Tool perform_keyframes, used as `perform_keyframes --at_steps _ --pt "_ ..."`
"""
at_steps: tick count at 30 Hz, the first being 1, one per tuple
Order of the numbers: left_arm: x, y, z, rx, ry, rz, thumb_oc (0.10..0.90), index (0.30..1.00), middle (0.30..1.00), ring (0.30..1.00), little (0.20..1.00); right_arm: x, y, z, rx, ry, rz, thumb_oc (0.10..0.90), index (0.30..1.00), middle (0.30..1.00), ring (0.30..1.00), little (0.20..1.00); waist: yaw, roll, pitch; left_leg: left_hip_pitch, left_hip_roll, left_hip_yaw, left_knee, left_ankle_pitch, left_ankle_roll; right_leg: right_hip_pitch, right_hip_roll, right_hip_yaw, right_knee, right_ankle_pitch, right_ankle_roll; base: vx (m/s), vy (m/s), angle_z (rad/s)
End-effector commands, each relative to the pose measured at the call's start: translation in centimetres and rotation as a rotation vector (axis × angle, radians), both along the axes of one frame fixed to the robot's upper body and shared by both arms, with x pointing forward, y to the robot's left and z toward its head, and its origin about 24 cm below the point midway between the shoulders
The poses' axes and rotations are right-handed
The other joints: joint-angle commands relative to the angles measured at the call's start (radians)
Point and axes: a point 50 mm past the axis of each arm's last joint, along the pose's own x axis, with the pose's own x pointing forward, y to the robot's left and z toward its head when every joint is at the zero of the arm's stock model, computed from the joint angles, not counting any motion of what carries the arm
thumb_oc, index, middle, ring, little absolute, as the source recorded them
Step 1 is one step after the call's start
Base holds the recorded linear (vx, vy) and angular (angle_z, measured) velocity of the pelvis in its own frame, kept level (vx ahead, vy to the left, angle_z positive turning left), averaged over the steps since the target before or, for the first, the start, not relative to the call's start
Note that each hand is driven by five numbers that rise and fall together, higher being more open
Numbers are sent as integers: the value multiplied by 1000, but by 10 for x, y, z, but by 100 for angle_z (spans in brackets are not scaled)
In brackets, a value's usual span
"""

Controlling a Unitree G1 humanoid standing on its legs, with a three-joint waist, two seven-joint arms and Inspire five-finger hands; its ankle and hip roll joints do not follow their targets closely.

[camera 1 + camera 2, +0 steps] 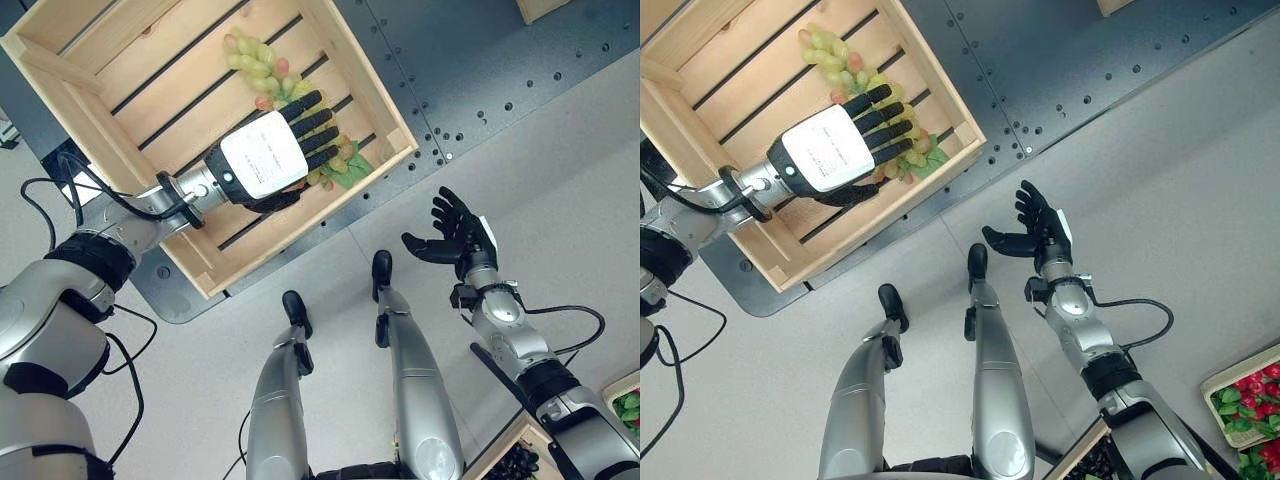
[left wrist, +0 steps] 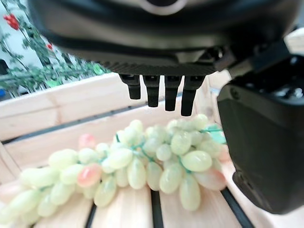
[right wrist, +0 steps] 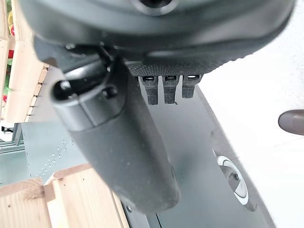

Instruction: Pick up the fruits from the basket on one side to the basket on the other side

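Left wrist view: left hand (image 2: 156, 57) open above grapes (image 2: 142, 166)

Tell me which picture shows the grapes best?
The left wrist view: the green grapes lie close and unhidden on the wooden crate's slats. In both eye views the left hand hovers above them, covering part of the bunch. The right wrist view faces elsewhere.
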Motion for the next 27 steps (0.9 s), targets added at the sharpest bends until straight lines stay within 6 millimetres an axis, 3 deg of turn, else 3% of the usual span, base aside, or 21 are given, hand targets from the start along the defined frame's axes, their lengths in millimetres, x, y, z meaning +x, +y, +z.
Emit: perform_keyframes --at_steps 1,18,27 --pt "-6 -5 37 -152 -111 -34 800 900 900 900 900 1 1 28 51 -125 25 800 900 900 900 900 12 -6 -12 -106 5 -7 91 3 -13 76 -5 -57 -14 -91 30 0 -8 -3" --pt "11 -19 76 -211 -182 176 800 900 900 900 900 7 9 32 73 -128 32 800 900 900 900 900 -7 -35 -12 -126 15 9 104 3 -16 56 7 -45 -13 -84 32 0 -1 0" --pt "18 -36 85 -156 -105 219 800 900 900 900 900 6 12 30 86 -135 21 800 900 900 900 900 -24 -50 -12 -139 19 27 102 2 -18 39 11 -39 -25 -72 38 0 0 0"
